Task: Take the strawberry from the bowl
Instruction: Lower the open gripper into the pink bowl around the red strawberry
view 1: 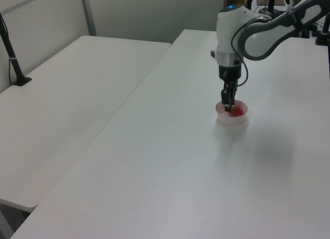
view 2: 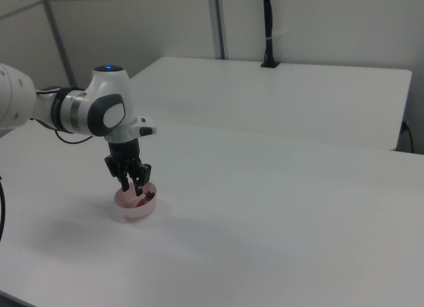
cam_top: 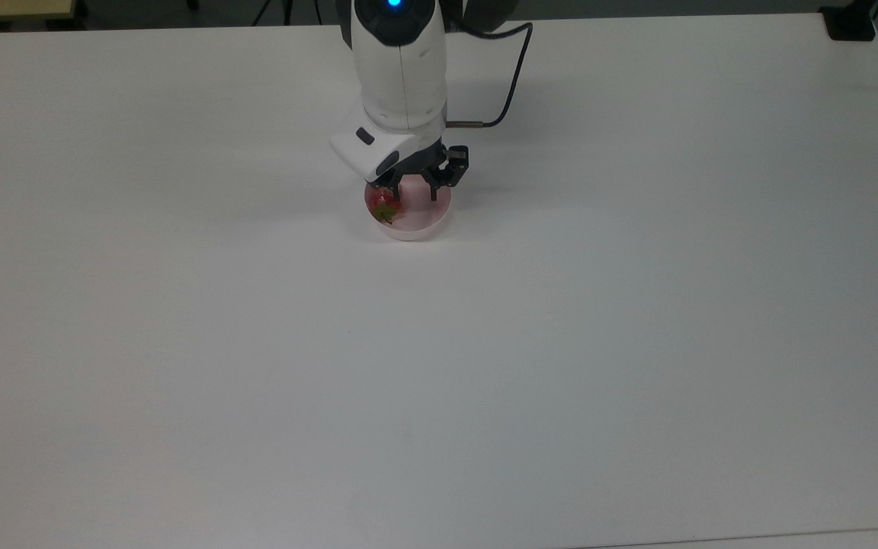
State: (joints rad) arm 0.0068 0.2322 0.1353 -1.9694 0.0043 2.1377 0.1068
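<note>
Gripper: we see the gripper (cam_top: 413, 191) low over the bowl (cam_top: 431, 223), fingers apart, tips inside the rim.
Strawberry: the strawberry (cam_top: 383, 207) lies in the bowl at the top view's left side, green cap toward the viewer; one finger is just above it.
Handling: we judge it light, soft, glossy and easily bruised; take it across the red body with a gentle squeeze, not by the cap.
Hidden: the far end of the fruit sits under the finger; we cannot tell whether they touch.
</note>
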